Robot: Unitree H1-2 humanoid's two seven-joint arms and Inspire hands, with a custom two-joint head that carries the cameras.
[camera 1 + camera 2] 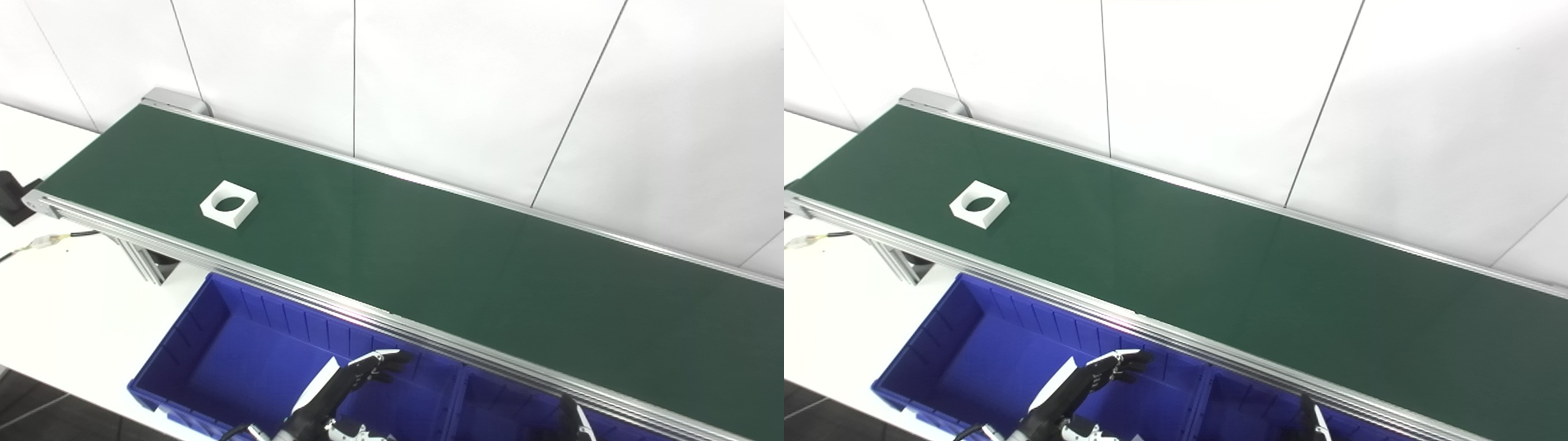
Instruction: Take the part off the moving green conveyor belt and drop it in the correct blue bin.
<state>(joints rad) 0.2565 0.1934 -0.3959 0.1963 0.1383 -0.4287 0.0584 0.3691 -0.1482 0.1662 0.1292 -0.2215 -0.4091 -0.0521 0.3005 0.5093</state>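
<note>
A white square part (pixel 229 203) with a round hole lies flat on the green conveyor belt (pixel 429 245), toward its left end. My left hand (pixel 352 383) hovers open over the left blue bin (pixel 202 343), fingers stretched toward the belt's near rail, far from the part and holding nothing. Only a fingertip of my right hand (pixel 572 419) pokes up at the bottom edge above the right blue bin (pixel 502 407); its state is hidden.
The belt's aluminium rail (pixel 367 312) runs diagonally between the bins and the belt. A white wall stands right behind the conveyor. A cable with a connector (pixel 46 241) lies on the white table at the left, under the belt's end.
</note>
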